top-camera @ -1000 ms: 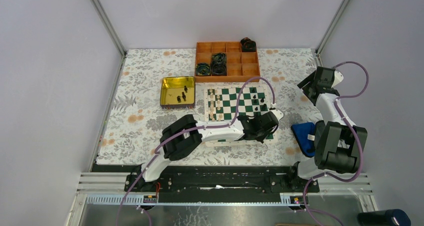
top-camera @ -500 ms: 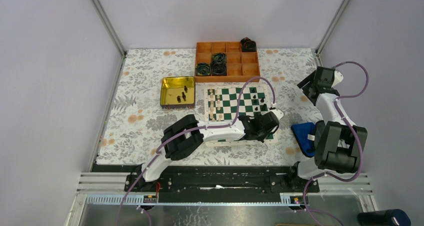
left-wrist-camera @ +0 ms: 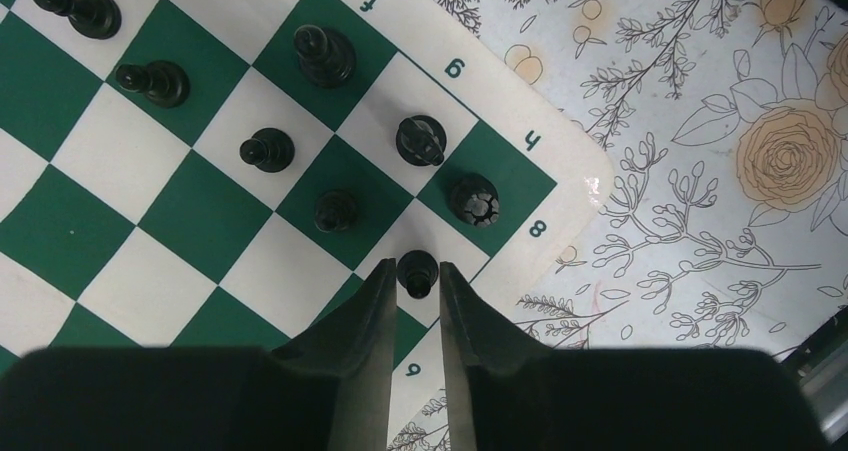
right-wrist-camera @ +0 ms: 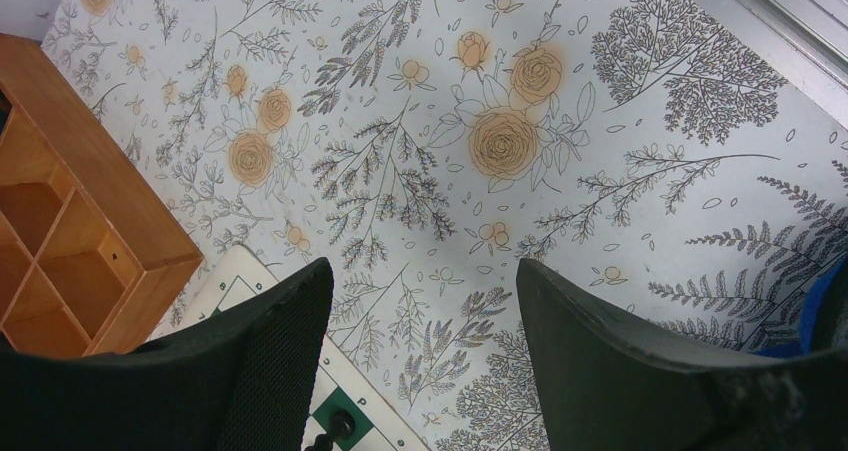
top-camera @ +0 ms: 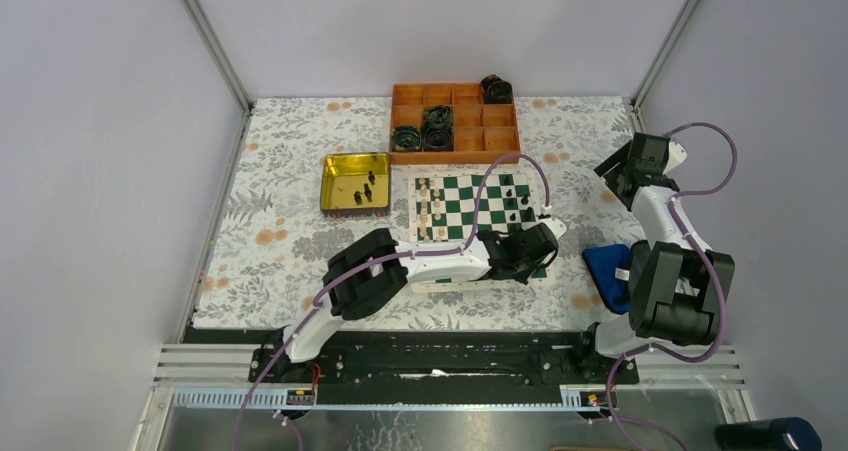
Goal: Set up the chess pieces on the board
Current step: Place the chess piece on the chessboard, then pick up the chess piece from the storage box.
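Note:
The board (top-camera: pixel 470 196) lies mid-table, a green and white mat. Cream chess pieces (top-camera: pixel 430 206) stand along its left columns and black ones (top-camera: pixel 515 201) near its right side. My left gripper (top-camera: pixel 530 246) hovers low over the board's near right corner. In the left wrist view its fingers (left-wrist-camera: pixel 380 301) stand narrowly apart around a black pawn (left-wrist-camera: pixel 417 269), which rests upright on a white square beside the edge. Several more black pieces (left-wrist-camera: pixel 325 56) stand beyond it. My right gripper (right-wrist-camera: pixel 422 267) is wide open and holds nothing, above the floral cloth right of the board.
A yellow tin (top-camera: pixel 355 183) with a few black pieces sits left of the board. Behind the board is an orange compartment tray (top-camera: pixel 455 121) with dark cable coils. A blue object (top-camera: pixel 605 271) lies by the right arm's base. Grey walls close in both sides.

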Controlling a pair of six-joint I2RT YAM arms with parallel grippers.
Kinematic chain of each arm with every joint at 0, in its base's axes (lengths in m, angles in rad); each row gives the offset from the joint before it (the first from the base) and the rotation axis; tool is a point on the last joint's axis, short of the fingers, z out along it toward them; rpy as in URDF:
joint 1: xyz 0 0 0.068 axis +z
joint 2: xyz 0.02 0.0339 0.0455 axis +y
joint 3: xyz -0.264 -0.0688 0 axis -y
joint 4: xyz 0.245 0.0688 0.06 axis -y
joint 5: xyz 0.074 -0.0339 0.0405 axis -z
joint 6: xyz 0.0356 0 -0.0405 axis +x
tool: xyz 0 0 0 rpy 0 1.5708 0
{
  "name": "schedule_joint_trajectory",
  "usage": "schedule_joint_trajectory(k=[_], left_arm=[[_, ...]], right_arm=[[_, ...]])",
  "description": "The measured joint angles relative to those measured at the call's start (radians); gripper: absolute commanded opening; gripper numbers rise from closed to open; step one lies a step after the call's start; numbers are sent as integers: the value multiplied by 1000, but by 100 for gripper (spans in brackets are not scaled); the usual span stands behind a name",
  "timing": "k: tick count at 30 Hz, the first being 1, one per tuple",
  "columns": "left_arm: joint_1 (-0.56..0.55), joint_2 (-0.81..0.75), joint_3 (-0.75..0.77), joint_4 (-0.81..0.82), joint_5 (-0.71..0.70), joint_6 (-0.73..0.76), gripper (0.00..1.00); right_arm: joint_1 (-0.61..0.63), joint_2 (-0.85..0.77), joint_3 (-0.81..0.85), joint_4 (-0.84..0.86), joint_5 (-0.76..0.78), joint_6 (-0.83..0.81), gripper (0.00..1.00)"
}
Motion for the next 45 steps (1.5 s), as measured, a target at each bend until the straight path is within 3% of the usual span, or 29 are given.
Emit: schedule_joint_trajectory(k=[8,15,20,29,33,38,45], left_arm=[[0,0,0,0,0,0,31],[0,-2,0,-8,-9,-9,42],[0,-56,-26,-32,-27,-35,54],[0,-335,-119,-80,-116,-111,92],[16,-463,-168,-101,-204,-145,96],[164,-574,-252,-116,-251,-193,99],[523,-605,-342,-152,-250,-232,99]], right_arm=[[0,5,0,0,0,0,75],[0,8,0,0,-1,0,75],[0,8,0,0,-3,0,75],[0,10,0,3,-18,-1,75],[0,10,0,10,-18,-2,75],[0,10,0,16,-22,-4,75],[0,9,-7,23,-26,-9,75]])
